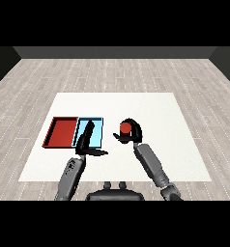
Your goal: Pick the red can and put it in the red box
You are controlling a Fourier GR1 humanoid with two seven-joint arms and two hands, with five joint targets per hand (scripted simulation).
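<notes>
Right hand [132, 130]: black fingers and thumb curled round the small red cylindrical can [124, 128]. The can is upright, its red body showing on the hand's left side with the fingers wrapping over the top and right. Can't tell whether the can's base touches the desk or sits just above it.

The can is to the right of both trays, near the light blue one but clearly apart from it, not in either tray.

Right grey forearm [152, 166] comes in from the lower right corner and angles up and left to the hand.

Left hand [86, 140]: open, fingers straight and pointing forward, lying over the shallow light blue rectangular tray [98, 130], thumb sticking out to the right near the tray's near edge. It holds nothing. Can't tell whether the fingers touch the tray floor or hover over it. Left grey forearm [71, 176] comes up from the lower left.

The shallow red rectangular tray [61, 132] sits on the left, side by side with the light blue tray, long edges touching or nearly so. Nothing shows inside the red tray. Both trays lie on the left half of the flat white desk [155, 111], and the can and right hand are about mid-desk.

Grey wood-plank floor [117, 72] surrounds the desk.
</notes>
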